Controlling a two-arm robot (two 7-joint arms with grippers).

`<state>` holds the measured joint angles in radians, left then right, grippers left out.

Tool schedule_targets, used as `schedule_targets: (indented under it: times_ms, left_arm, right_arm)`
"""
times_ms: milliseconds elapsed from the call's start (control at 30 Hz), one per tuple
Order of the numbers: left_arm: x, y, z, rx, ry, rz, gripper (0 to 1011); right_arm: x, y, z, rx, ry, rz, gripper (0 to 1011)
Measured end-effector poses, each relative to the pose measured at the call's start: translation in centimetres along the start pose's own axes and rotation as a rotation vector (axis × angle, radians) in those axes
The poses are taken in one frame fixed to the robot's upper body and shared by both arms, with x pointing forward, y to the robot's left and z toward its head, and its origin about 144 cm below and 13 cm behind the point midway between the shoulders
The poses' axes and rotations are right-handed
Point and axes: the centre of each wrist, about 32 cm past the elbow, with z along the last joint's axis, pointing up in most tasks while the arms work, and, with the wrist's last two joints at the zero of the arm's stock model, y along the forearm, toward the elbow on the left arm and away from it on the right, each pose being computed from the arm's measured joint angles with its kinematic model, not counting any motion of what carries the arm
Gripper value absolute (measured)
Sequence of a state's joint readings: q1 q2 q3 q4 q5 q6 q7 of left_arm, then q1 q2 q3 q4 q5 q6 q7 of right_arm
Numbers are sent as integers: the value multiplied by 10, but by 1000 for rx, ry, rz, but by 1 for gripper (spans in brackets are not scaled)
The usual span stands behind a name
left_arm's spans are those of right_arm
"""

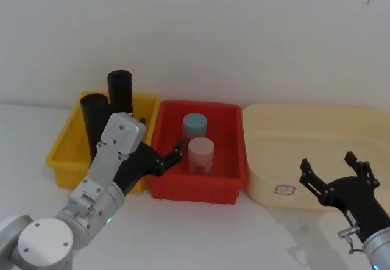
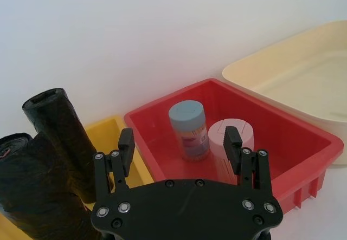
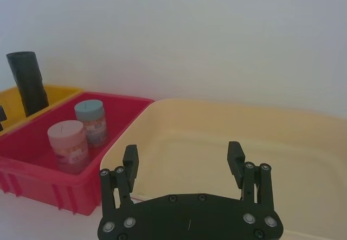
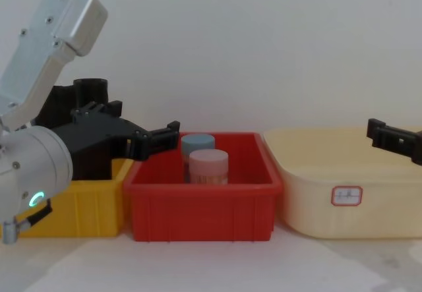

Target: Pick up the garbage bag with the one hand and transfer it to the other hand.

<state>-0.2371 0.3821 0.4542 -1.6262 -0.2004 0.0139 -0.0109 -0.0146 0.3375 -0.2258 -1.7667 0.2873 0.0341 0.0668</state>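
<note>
Far left, middle of the head view: the yellow bin point(image 1: 61, 160) holds two black rolls standing upright. I take the thicker, lumpier one at the bin's front-left for the garbage bag point(image 1: 94, 120). The slimmer roll point(image 1: 120, 93) stands just behind it, toward the upper right. Both rise well above the bin's rim.

Lower left, reaching in: my left gripper point(image 1: 162, 133) hangs over the seam between the yellow bin and the red bin point(image 1: 195, 191). Its fingers are spread wide and hold nothing. The bag is beside it, not between the fingers.

Handling, my guess: rolled plastic film, so light to moderate in weight. It should be firm along its length but yield under a squeeze, with a slick skin that could slide. I would take it round the body above the bin rim, squeezing across its width. I would stay low enough that the top end remains free for the other hand.

Centre: the red bin holds a blue-lidded jar point(image 1: 195, 124) and a pink-lidded jar point(image 1: 200, 151), touching or nearly so.

Right: the cream tub point(image 1: 286, 142). Lower right: my right gripper point(image 1: 327, 161) hovers at the tub's near rim, fingers spread and empty, well apart from the bag.
</note>
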Motion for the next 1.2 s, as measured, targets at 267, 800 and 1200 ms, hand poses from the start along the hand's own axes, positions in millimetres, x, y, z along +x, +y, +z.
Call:
schedule_targets:
  times_ms: [267,800,1200]
  left_arm:
    - [0,0,0,0,0,0,1001]
    - [0,0,0,0,0,0,1001]
    - [0,0,0,0,0,0,1001]
  right_arm:
    - [0,0,0,0,0,0,1000]
    - [0,0,0,0,0,0,1000]
    - [-3,8,10,-15,-16,33,1000]
